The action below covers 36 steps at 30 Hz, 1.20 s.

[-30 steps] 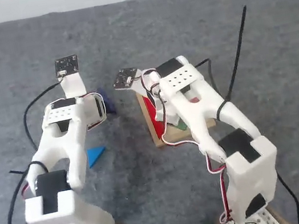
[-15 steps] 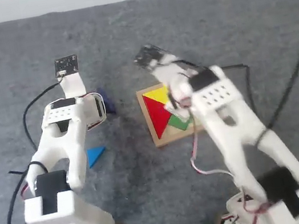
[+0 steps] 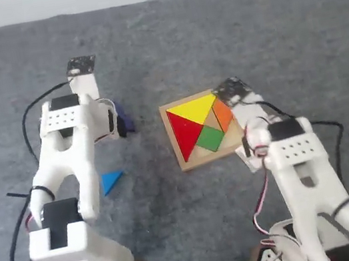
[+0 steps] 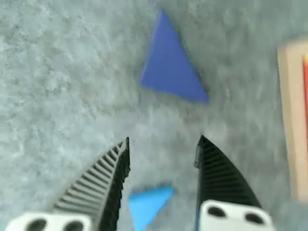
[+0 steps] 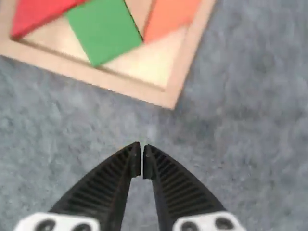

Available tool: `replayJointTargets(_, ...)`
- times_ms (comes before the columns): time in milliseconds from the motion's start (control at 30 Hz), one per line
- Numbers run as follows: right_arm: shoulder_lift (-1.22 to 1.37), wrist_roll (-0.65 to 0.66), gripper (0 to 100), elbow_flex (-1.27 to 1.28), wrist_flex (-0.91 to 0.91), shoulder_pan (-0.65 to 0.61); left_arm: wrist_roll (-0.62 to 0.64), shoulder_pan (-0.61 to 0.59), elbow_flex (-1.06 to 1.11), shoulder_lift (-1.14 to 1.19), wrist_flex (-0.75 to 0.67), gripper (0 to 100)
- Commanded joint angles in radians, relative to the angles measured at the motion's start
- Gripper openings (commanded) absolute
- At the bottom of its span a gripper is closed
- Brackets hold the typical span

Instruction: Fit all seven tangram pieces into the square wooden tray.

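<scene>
Hidden, left side: in the high view the dark blue flat triangle [image 3: 126, 122] is partly covered by the left arm's wrist. The left wrist view shows it whole.
Cut off, left wrist view: the light blue flat triangle [image 4: 147, 202] runs past the picture's edge between the fingers. The square wooden tray [image 4: 293, 120] shows as a strip of rim.
Hidden, right side: in the high view the right arm covers the tray's right corner. The orange flat piece [image 3: 223, 115] is partly under it, so its shape is hard to tell.
Left claw [image 4: 163, 144]: part open, holding nothing, over the grey felt-like counter [image 3: 147, 54] between the two blue triangles.
Loose pieces: two, both on the counter left of the tray. The light blue triangle is nearer the arm bases and the dark blue one is farther out, apart from each other.
Pieces in the tray: four, namely a red flat triangle [image 3: 185, 132], a yellow flat triangle [image 3: 194, 109], a green flat square [image 3: 210, 137] and the orange piece. Bare wood shows beside the green square.
Right claw [image 5: 142, 146]: pinched together on nothing, over the counter just outside the tray's rim.
Arms: two.
</scene>
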Motion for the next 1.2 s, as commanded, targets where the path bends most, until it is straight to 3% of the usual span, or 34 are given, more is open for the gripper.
replayJointTargets(0,-0.084,-0.048,0.8,0.081,-0.114,0.061,-0.126,-0.008,-0.059,-0.049,0.167,22)
replayJointTargets(200,-0.114,-0.025,0.8,0.178,-0.229,0.096,-0.281,-0.121,-0.054,-0.066,0.267,22)
replayJointTargets(367,-0.114,-0.025,0.8,0.183,-0.232,0.088,-0.431,-0.241,0.007,-0.232,0.284,22)
replayJointTargets(567,-0.114,-0.023,0.8,0.183,-0.232,0.090,-0.568,-0.189,0.348,-0.459,0.161,22)
replayJointTargets(700,-0.114,-0.023,0.8,0.183,-0.231,0.094,-0.580,-0.115,0.510,-0.516,0.035,22)
replayJointTargets(900,-0.114,-0.023,0.8,0.183,-0.225,0.093,-0.580,-0.083,0.513,-0.419,-0.110,22)
replayJointTargets(1167,-0.114,-0.023,0.8,0.183,-0.225,0.094,-0.546,-0.091,0.375,-0.146,-0.112,22)
